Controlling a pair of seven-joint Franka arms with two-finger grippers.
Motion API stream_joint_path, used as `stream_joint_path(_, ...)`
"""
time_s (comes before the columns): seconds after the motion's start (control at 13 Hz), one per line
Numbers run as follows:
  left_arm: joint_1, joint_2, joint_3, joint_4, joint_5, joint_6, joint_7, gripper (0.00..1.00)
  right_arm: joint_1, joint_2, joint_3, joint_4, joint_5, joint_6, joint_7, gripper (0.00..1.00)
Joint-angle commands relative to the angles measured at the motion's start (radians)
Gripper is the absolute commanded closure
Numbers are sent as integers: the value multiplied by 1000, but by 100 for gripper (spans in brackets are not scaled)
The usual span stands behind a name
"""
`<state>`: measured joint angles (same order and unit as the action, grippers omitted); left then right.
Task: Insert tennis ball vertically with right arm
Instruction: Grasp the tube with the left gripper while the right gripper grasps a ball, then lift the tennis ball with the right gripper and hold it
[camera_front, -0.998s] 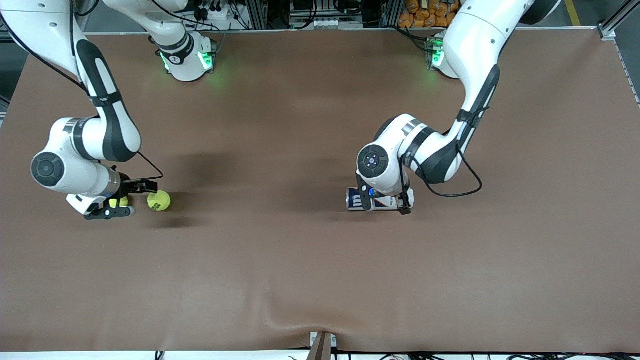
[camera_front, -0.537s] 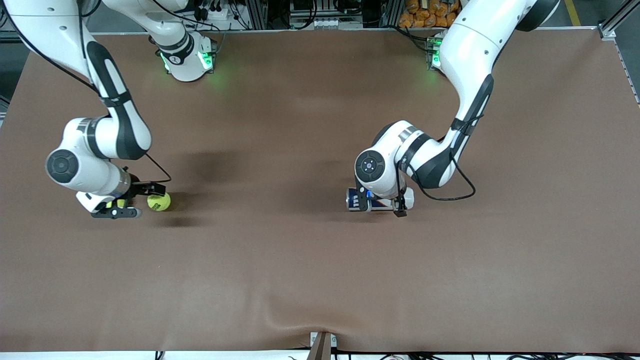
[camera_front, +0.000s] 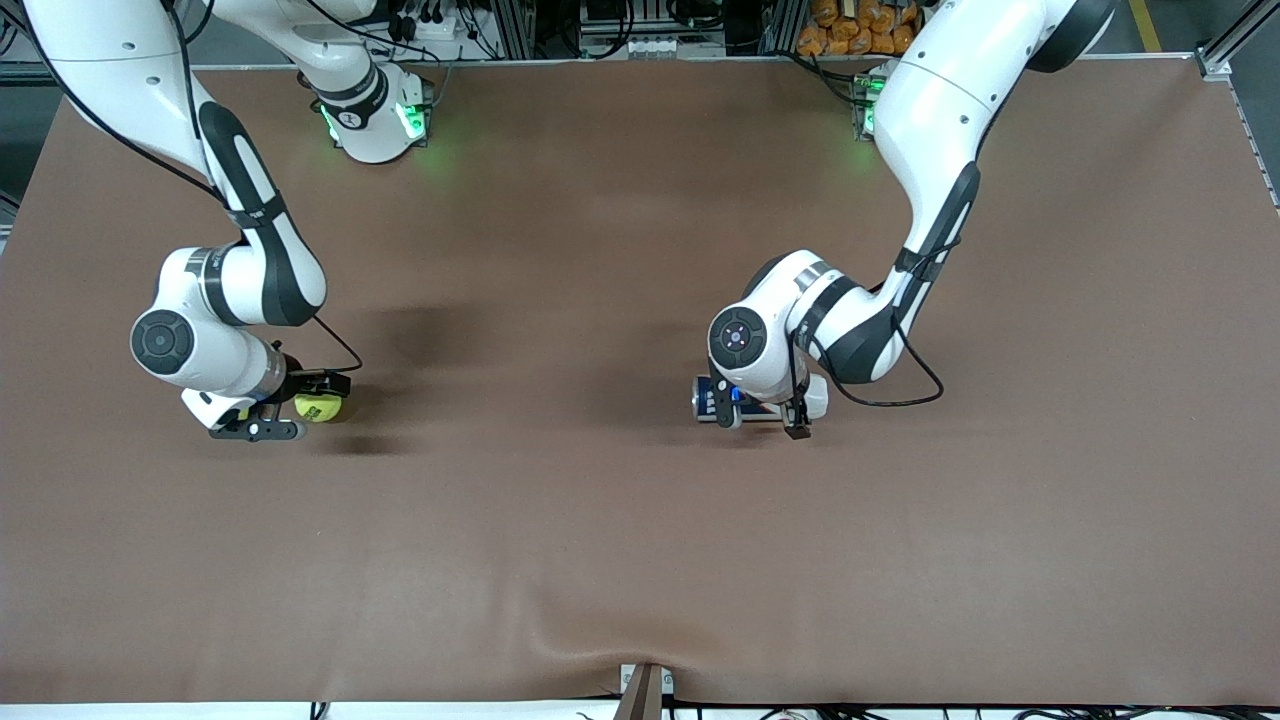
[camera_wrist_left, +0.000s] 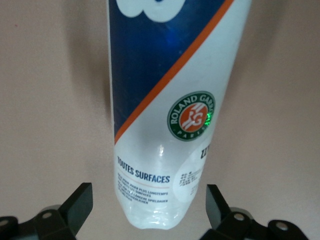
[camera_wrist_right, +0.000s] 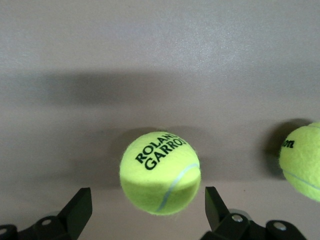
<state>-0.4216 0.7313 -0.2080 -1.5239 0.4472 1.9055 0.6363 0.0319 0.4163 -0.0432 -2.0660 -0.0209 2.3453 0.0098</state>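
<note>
Right gripper (camera_front: 290, 408) now astride tennis ball (camera_front: 318, 407)

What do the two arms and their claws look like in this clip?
Both arms are glossy white with black joint bands and round dark wrist caps. A thin black cable loops along each forearm. The right claw and left claw are black, with angular fingers. Green lights glow at both bases.

The left arm covers most of the can (camera_front: 708, 398). The second ball (camera_wrist_right: 302, 161) is cut by the right wrist view's edge; the can's top is cropped in the left wrist view.
</note>
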Motion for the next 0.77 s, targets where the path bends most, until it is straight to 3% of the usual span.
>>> stream_joint_path(0.0, -6, 0, 1, -28, 19, 7, -53, 0, -17, 21, 8, -13, -7, 35, -17, 0)
stream_joint_path(0.31, -9, 26, 2, -22, 24, 26, -58, 0, -18, 47, 8, -6, -8, 54, -20, 3)
stream_joint_path(0.38, -9, 27, 2, -22, 30, 29, -56, 0, -20, 47, 8, 1, -8, 46, -20, 37)
stream_joint_path(0.54, -9, 31, 2, -22, 34, 35, -58, 0, -9, 49, 6, 39, -8, 13, -16, 90)
stream_joint_path(0.61, -9, 31, 2, -22, 45, 35, -58, 0, -6, 49, 6, 71, -10, -30, -11, 100)
stream_joint_path(0.69, -9, 34, 2, -22, 47, 37, -58, 0, -4, 49, 6, 114, -10, -90, -10, 100)
